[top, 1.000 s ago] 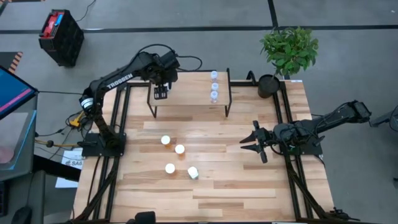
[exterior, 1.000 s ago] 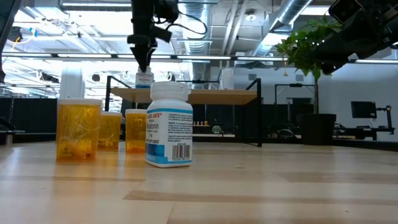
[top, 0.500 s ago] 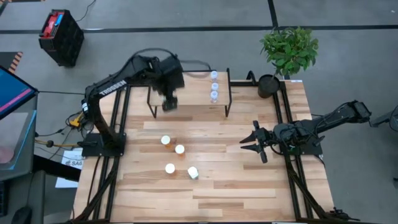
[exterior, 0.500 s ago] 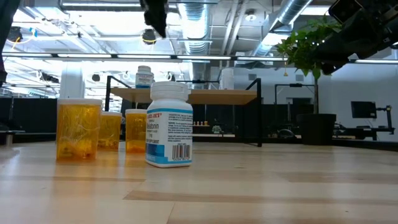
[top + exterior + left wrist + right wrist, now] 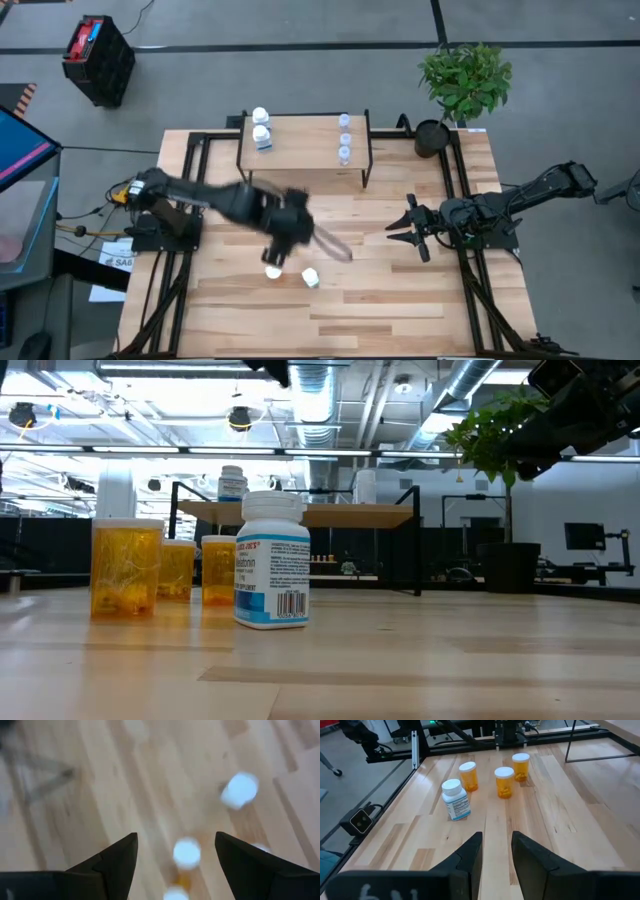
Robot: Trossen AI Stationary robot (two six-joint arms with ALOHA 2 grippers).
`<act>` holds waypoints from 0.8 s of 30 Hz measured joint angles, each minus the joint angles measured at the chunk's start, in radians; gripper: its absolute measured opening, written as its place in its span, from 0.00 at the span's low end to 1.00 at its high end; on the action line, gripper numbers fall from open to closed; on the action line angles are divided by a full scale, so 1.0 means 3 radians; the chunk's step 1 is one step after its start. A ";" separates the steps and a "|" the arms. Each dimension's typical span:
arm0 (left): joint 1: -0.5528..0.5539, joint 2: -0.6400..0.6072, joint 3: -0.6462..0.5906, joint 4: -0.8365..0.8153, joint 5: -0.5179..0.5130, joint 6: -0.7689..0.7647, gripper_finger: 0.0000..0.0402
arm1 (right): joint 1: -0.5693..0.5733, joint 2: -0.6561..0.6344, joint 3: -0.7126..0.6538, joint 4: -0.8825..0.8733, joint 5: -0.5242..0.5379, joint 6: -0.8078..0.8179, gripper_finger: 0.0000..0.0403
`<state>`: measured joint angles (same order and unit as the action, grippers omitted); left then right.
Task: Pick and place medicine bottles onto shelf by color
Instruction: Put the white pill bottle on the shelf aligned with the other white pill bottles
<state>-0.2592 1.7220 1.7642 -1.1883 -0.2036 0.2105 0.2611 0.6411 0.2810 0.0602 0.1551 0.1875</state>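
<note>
Currently left gripper (image 5: 175,852) open, empty above 3 orange bottles (image 5: 504,781) and white bottle (image 5: 455,799), lining up a pick; right gripper (image 5: 496,851) parked, slightly open.

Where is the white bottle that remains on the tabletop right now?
In the high view the white bottle stands on the table's near middle, right of the three orange bottles, just beside the left gripper overhead.

I see a potted plant (image 5: 463,85) by the table's far right corner. A black crate (image 5: 98,58), red inside, sits on the floor; possibly a battery.
</note>
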 joint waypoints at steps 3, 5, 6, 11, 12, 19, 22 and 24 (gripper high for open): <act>-0.0252 0.0002 -0.0268 0.0539 -0.0151 0.0103 0.63 | 0.0000 0.0000 0.0000 0.0001 0.0000 0.0197 0.31; -0.0366 0.0001 -0.0449 0.0902 -0.0217 -0.0173 0.63 | 0.0000 0.0000 0.0000 0.0000 0.0001 0.0365 0.31; -0.0405 0.0001 -0.0523 0.1015 -0.0211 -0.0372 0.63 | 0.0000 0.0000 0.0000 0.0000 0.0001 0.0423 0.31; -0.0596 0.0035 -0.0855 0.1448 -0.0059 -0.1285 0.63 | 0.0000 0.0000 0.0000 -0.0005 0.0001 0.0509 0.31; -0.0655 0.0069 -0.0899 0.1515 -0.0050 -0.1390 0.63 | 0.0000 0.0000 0.0000 -0.0012 0.0002 0.0509 0.31; -0.0962 0.0530 -0.0839 0.1478 -0.0214 -0.1357 0.63 | 0.0000 0.0001 0.0000 -0.0131 0.0004 0.0511 0.31; -0.0980 0.0605 -0.0667 0.1361 -0.0577 -0.1184 0.63 | 0.0000 0.0000 0.0000 -0.0145 0.0004 0.0514 0.31; -0.0953 0.0626 -0.0559 0.1351 -0.0669 -0.1167 0.63 | 0.0000 0.0001 0.0000 -0.0192 0.0004 0.0520 0.31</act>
<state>-0.5452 1.9098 1.5964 -0.7830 -0.4044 -0.1396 0.2611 0.6413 0.2810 0.0026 0.1562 0.3433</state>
